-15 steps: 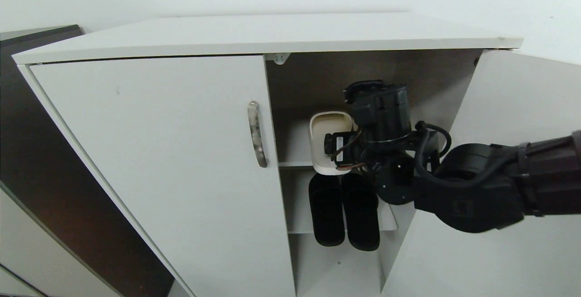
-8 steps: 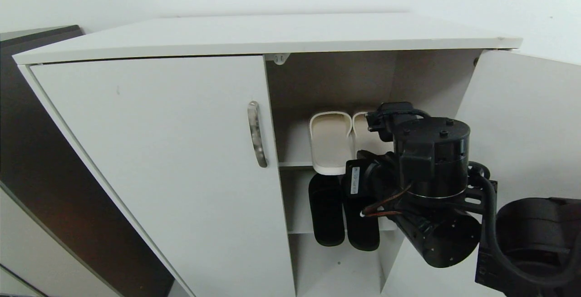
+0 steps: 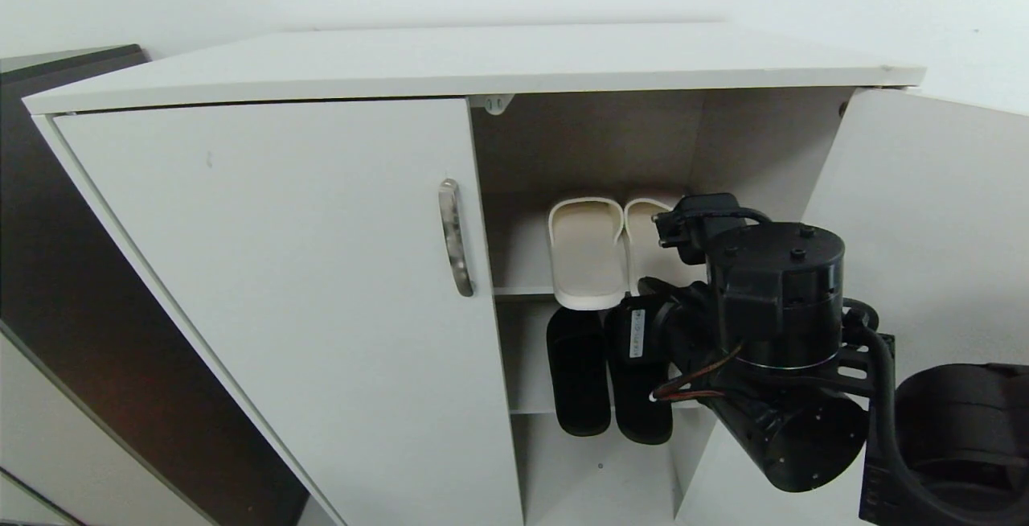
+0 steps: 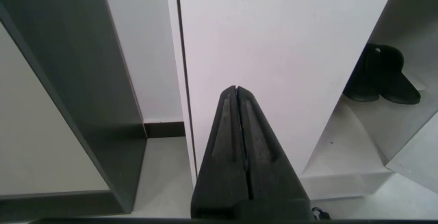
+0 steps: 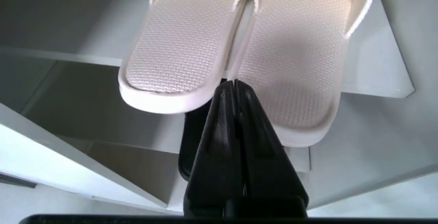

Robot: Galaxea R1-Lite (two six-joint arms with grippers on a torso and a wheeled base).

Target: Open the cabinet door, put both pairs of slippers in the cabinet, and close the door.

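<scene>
The white cabinet has its right door swung open and its left door closed. A pair of white slippers lies on the upper shelf, heels hanging over the edge. A pair of black slippers lies on the shelf below. My right gripper is shut and empty just in front of the white slippers' heels. My left gripper is shut and empty, low in front of the closed left door.
A metal handle is on the left door. A dark panel stands left of the cabinet. The bottom compartment is bare. A white wall rises behind.
My right arm has pulled back from the upper shelf, leaving both white slippers on the shelf. The second white slipper has come into sight.
</scene>
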